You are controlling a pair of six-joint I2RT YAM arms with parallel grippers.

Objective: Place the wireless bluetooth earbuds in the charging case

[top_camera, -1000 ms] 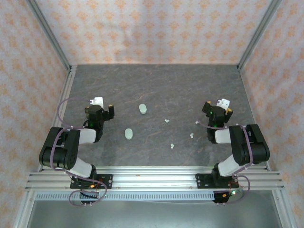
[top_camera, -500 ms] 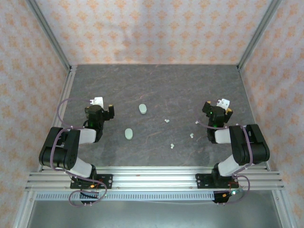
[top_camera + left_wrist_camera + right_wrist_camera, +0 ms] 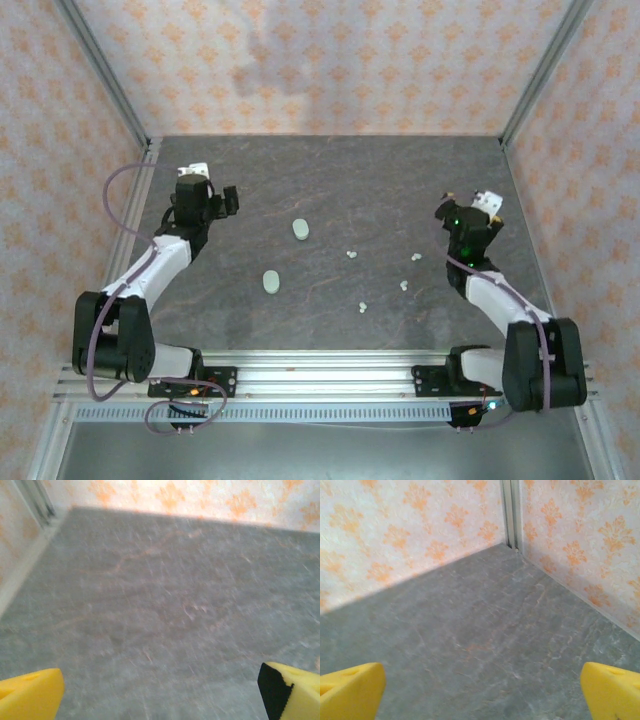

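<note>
"Left claw (image 3: 212, 185) first: how does it stand?"

"Spread wide, with bare table showing between its yellow pads (image 3: 30, 692). It hangs over the far left part of the table (image 3: 380, 170), close to the left wall and well apart from the things lying there."

"And the right claw (image 3: 467, 205)?"

"Spread just as wide, holding nothing, over the right side of the table. Its wrist view looks into the far right corner, where the patterned wallpaper (image 3: 410, 525) meets the grey surface."

"Where are the earbuds?"

"All four lie loose on the table between the arms. The middle earbud (image 3: 351, 254) sits near the centre. The right earbud (image 3: 415, 258) lies closest to the right claw, and the third earbud (image 3: 404, 285) is just nearer the bases. The fourth earbud (image 3: 362, 306) lies nearest the front rail."

"The charging cases?"

"Two pale green ovals left of the earbuds, the farther case (image 3: 301, 229) and the nearer case (image 3: 270, 282). Neither touches an earbud. Both are too small to tell whether they are open."
</note>
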